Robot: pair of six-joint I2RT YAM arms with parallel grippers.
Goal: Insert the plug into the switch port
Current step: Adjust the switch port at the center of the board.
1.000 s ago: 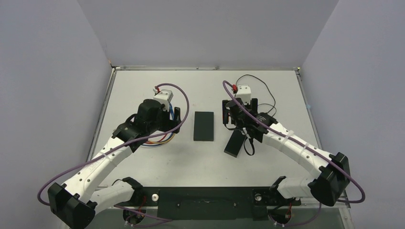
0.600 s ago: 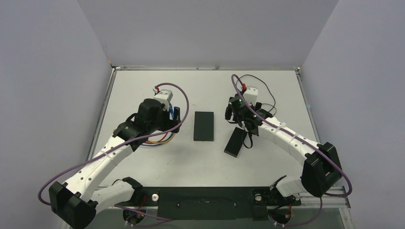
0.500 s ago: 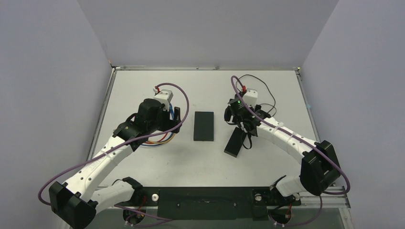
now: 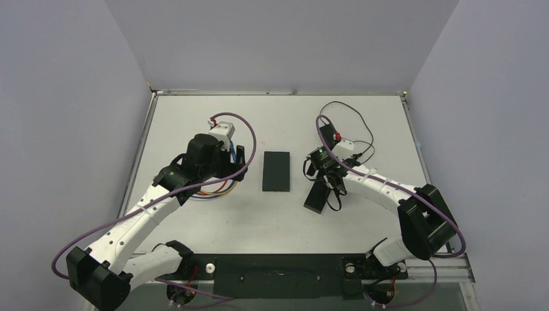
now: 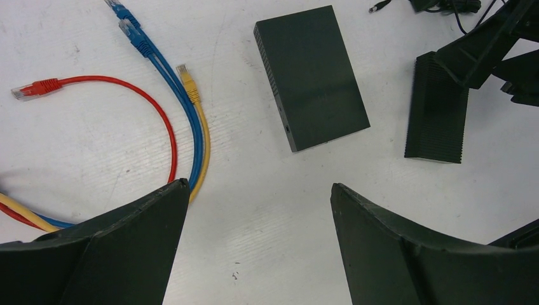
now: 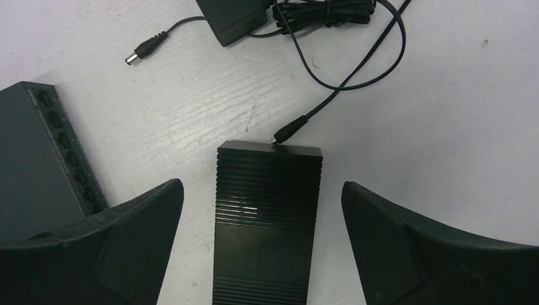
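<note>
- Black barrel plug lies loose on the desk, apart from the switch.
- We see left jaws and right jaws wide open, empty; ribbed box lies below the right jaws.

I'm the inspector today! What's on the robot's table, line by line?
Surface: white tabletop, faintly scratched.
Job's things: flat dark rectangular switch box, visible ports empty; loose black barrel plug on its cord.
Clutter: ribbed black box; black power adapter.
Grippers: left gripper open, empty; right gripper open, above the ribbed box.
Cables: red, blue and yellow network cables, loose beside the switch box; black cord, bundled.
Surroundings: plain grey walls.
</note>
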